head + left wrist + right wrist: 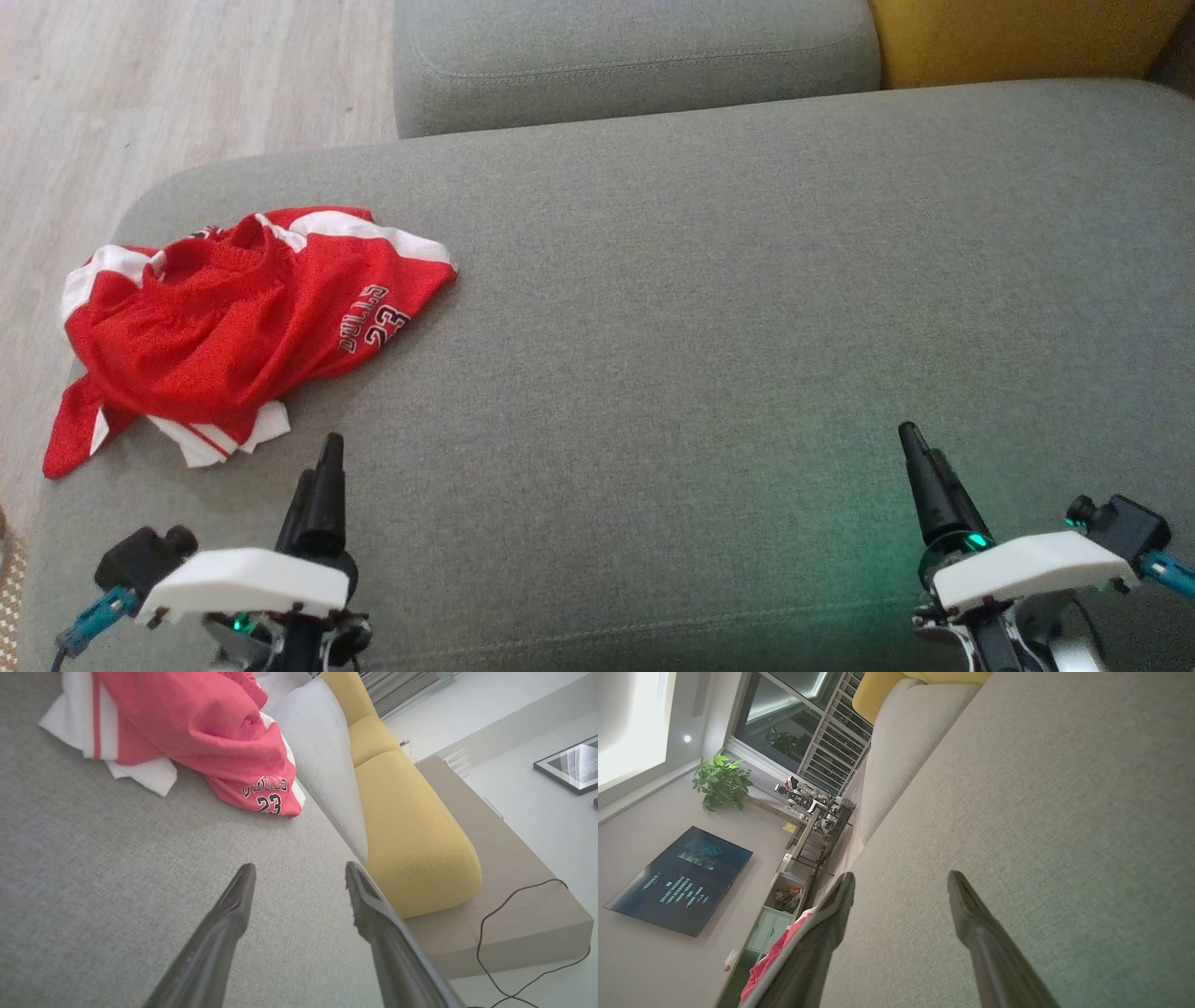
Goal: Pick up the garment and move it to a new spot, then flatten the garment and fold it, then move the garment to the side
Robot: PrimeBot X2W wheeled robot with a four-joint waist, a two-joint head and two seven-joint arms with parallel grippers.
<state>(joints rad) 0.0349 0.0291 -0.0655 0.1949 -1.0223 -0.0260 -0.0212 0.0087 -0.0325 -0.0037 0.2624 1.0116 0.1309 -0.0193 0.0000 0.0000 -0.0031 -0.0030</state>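
Two spread, empty tools: left pincer point(300, 868) and right pincer point(901, 876); I hold them wide because the crumpled garment point(233, 317), ahead-left of the left pincer, awaits pickup.

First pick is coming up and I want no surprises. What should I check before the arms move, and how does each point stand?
1. Left gripper open and empty: ok.
2. Right gripper open and empty: ok.
3. Garment near the left gripper: ok; it lies crumpled just ahead of it, untouched.
4. Garment wholly on the seat cushion: cannot tell; one red corner reaches the left edge.
5. Bare room for flattening: ok.
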